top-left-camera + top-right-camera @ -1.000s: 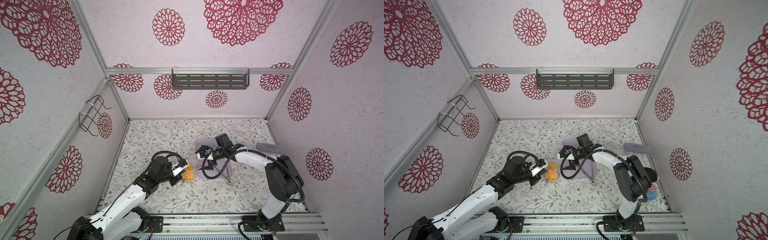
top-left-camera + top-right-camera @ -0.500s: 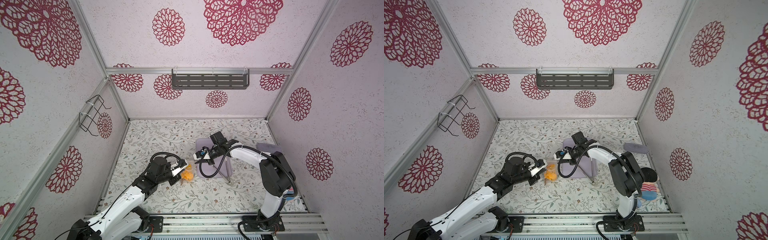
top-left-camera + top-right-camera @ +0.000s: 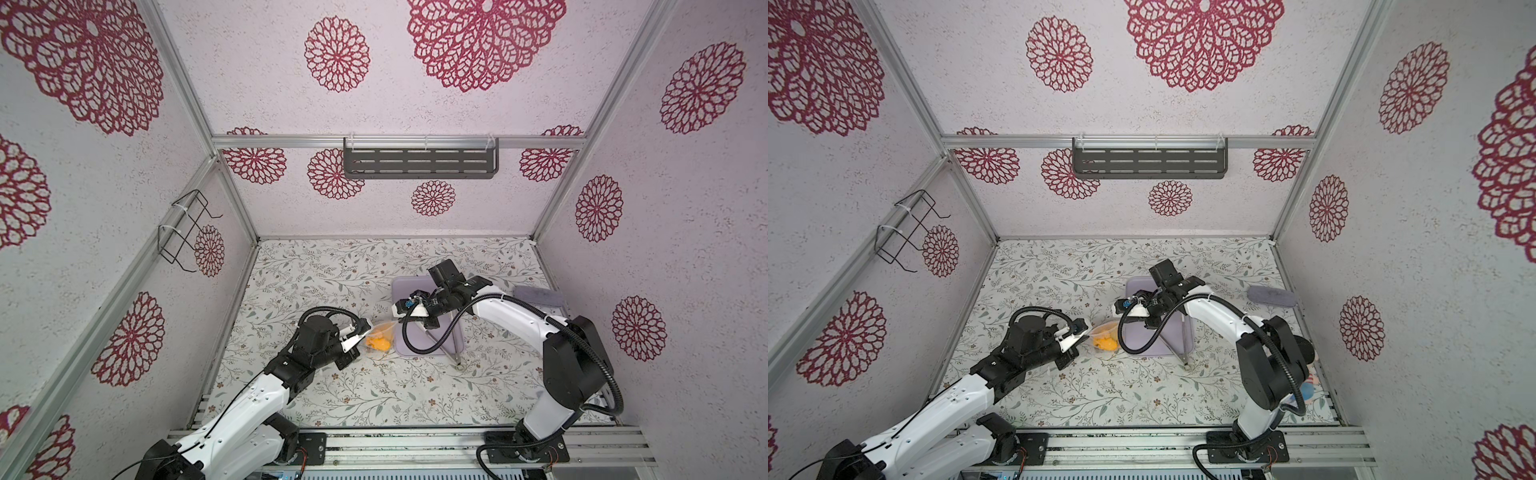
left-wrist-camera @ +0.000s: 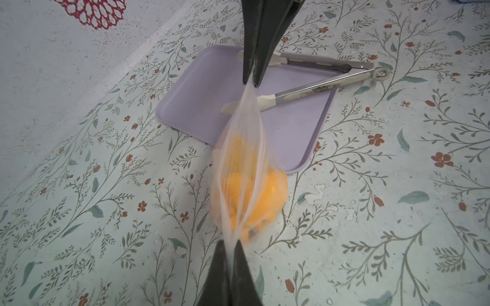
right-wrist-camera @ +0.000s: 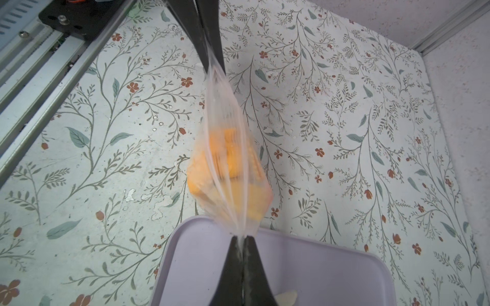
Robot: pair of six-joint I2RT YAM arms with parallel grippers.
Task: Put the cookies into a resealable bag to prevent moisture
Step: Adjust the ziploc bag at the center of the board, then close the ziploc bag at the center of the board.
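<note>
Clear resealable bag (image 4: 245, 159) stretched taut, orange cookies (image 4: 267, 196) inside

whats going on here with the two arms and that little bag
The two arms hold the bag between them. The left pincer is shut on one end of its top edge and the right pincer on the other end, so the top is pulled taut. The orange cookies are bunched inside it. The bag hangs over the table by the edge of the tray. The tongs lie on the tray, and no cookie shows there.
</note>
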